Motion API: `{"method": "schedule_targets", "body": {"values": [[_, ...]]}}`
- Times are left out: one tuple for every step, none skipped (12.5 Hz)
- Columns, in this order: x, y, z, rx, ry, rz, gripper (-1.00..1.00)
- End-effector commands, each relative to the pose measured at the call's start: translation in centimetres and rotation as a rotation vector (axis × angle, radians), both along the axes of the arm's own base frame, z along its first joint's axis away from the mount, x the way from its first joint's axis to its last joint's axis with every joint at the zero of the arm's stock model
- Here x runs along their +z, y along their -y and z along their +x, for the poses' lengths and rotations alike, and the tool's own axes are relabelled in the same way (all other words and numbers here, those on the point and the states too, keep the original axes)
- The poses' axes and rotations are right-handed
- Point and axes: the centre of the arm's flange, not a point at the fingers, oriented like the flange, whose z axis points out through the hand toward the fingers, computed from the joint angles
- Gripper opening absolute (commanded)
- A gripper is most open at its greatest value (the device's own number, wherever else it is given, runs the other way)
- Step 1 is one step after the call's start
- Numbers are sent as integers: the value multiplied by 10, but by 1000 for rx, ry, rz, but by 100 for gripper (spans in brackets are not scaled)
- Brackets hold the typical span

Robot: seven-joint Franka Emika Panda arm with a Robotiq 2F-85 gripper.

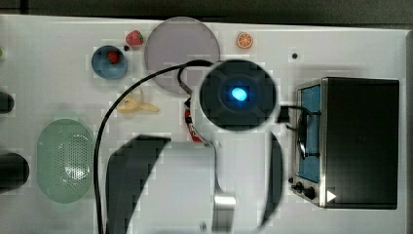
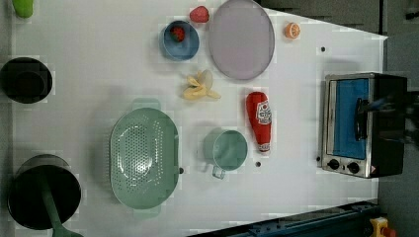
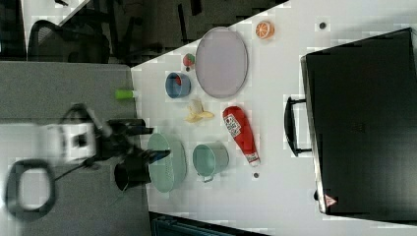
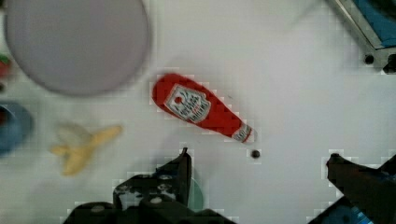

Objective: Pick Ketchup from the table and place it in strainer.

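The ketchup, a red tapered bottle with a white label, lies on its side on the white table between the grey plate and the toaster oven. It is also in the right view and the wrist view. In the top view my arm covers most of the ketchup. My gripper hovers above the table near the bottle's cap end, open, fingers wide apart with nothing between them. The pale green strainer sits empty toward the left view's left, apart from the bottle, and in the top view.
A green cup stands between strainer and ketchup. A peeled banana, a grey plate, a blue bowl holding a strawberry and an orange slice lie nearby. A toaster oven stands beside the bottle. Black pots sit beyond the strainer.
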Motion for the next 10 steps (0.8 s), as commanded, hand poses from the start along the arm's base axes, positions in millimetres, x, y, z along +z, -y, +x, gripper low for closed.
{"method": "schedule_targets", "body": {"values": [[-91, -16, 3, 333, -67, 59, 100], [-111, -17, 4, 425, -40, 66, 100], [-130, -18, 5, 515, -14, 71, 100], [-148, -18, 4, 607, 6, 77, 100], [-165, -19, 1, 695, 19, 82, 100], [-182, -20, -1, 768, 33, 84, 100], [-196, -21, -4, 821, 51, 83, 100], [-211, -21, -7, 838, 66, 79, 100], [-226, -21, -10, 837, 73, 78, 100], [-240, -21, -13, 836, 74, 81, 100]]}}
